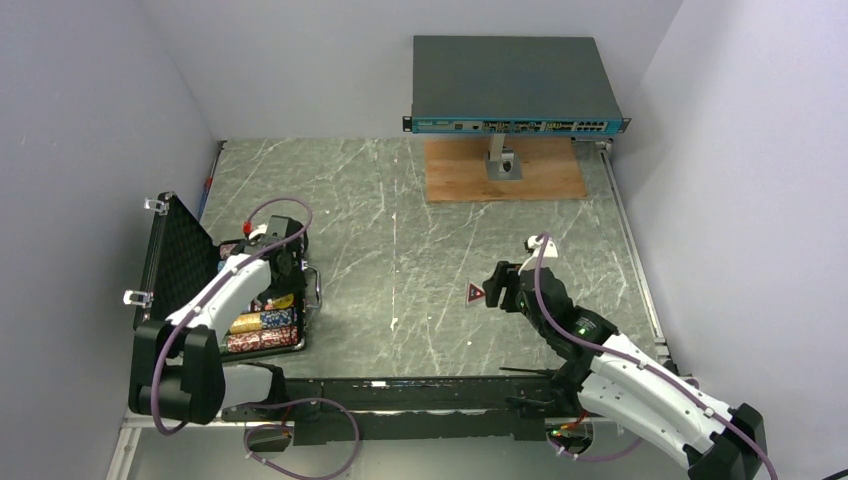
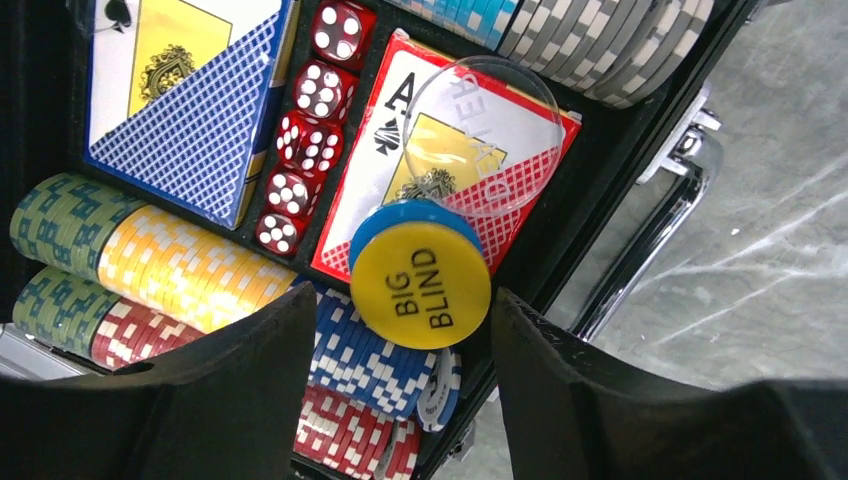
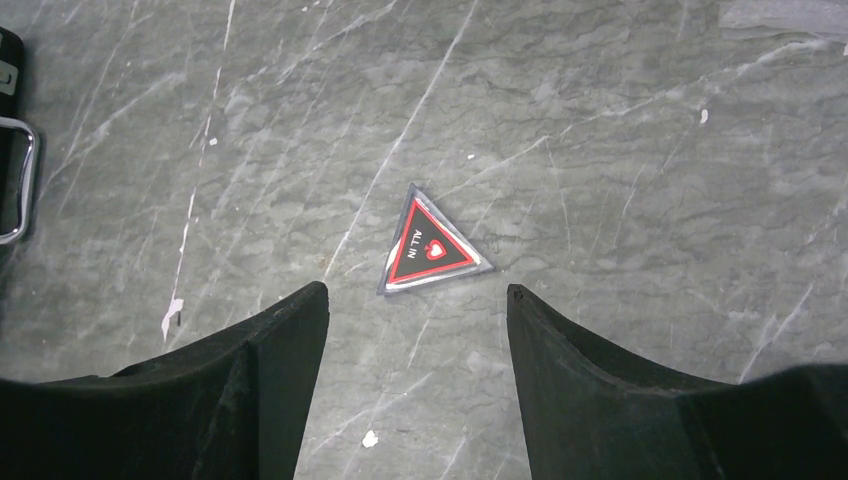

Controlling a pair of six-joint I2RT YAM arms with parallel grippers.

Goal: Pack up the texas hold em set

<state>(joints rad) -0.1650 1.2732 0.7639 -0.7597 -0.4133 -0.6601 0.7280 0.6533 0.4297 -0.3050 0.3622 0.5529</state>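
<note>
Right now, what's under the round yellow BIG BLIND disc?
A round blue disc, only its edge showing; its face is covered. Beneath lie a red card box and blue-white chips.

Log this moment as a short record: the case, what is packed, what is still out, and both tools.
Case: case open at the left side of the table
Packed: chip rows, blue card box, red card box, red dice, clear disc, yellow disc lying on a blue disc
Still out: triangle token, flat on the table
Left tool: left tool open, over the yellow disc
Right tool: right tool open, aimed at the token, not gripping it
Background: grey switch
</note>
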